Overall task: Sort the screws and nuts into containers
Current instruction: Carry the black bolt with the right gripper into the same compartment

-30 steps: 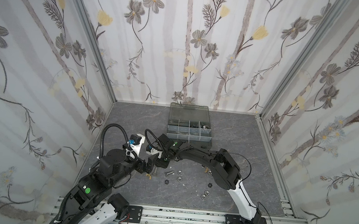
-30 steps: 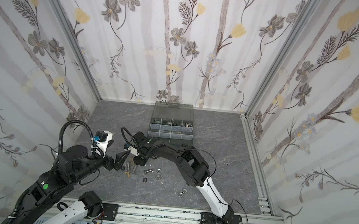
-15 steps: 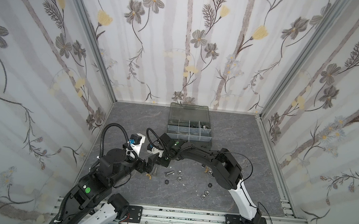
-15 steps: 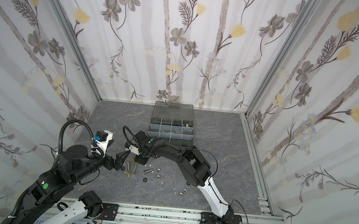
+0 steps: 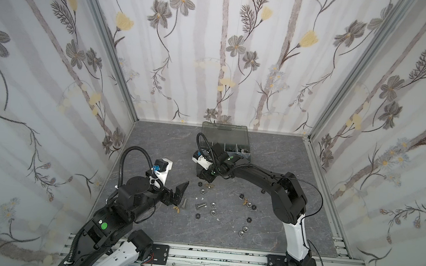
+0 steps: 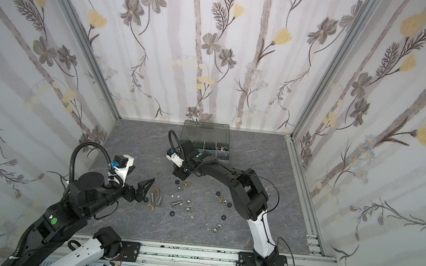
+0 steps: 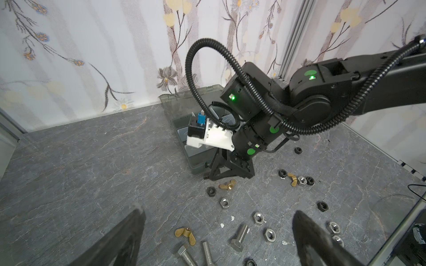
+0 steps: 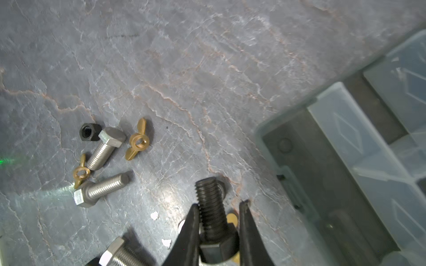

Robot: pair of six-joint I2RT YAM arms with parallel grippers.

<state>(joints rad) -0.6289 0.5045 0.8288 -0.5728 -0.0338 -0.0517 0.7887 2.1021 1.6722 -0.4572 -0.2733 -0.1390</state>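
Note:
My right gripper (image 8: pixel 220 203) is shut on a black screw (image 8: pixel 211 207), gripped at the head with its threaded shaft sticking out past the fingertips. It hangs a hand's width above the floor beside the near corner of the dark grey organiser case (image 8: pixel 322 165), whose containers (image 8: pixel 359 138) are parted by clear dividers. In both top views the right gripper (image 5: pixel 203 175) (image 6: pixel 180 174) sits at the case's (image 5: pixel 232 138) front left corner. My left gripper (image 7: pixel 217 218) (image 5: pixel 182 192) is open and empty, hovering over loose silver screws (image 7: pixel 239 236) and nuts (image 7: pixel 224 202).
Silver screws (image 8: pixel 103 149), brass wing nuts (image 8: pixel 137 140) and a black nut (image 8: pixel 88 132) lie scattered on the grey stone floor (image 5: pixel 156 155). More nuts (image 5: pixel 243 231) lie towards the front. The case's smoky lid (image 6: pixel 205 131) stands open at the back wall.
The right gripper closed on the black screw and carried it back and to the right, from the pile towards the case corner. The left arm has stayed put.

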